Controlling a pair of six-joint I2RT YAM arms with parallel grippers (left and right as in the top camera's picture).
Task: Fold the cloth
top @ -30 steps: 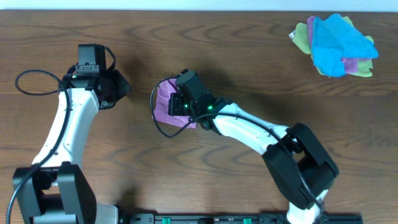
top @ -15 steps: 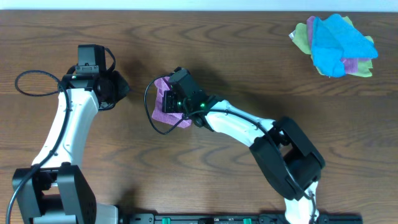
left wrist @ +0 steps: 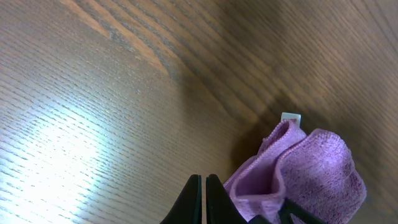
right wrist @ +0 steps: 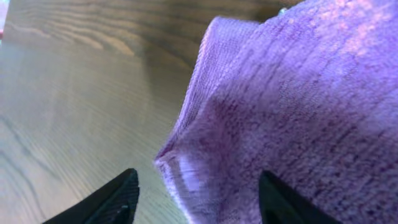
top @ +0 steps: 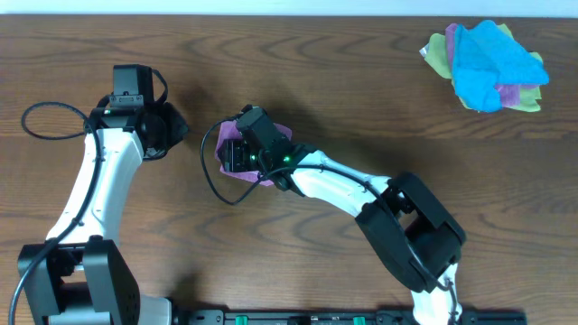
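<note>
One tag [left wrist: 290,117] on cloth [left wrist: 311,168], hidden overhead

Soft lilac-purple terry microfibre cloth [top: 278,137] [left wrist: 298,174] [right wrist: 298,112]: plain, crumpled, doubled over itself, rounded fold raised; small white tag [left wrist: 290,117] at edge. Lies left of centre on brown wooden table [top: 361,81], partly hidden overhead.

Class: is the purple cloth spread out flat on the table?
No, the purple cloth is bunched up in raised folds on the table.

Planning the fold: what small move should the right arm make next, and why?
Probably lift the right pincer away from the purple cloth: it stands open astride the cloth's edge, so lifting clear would leave the cloth folded.
</note>
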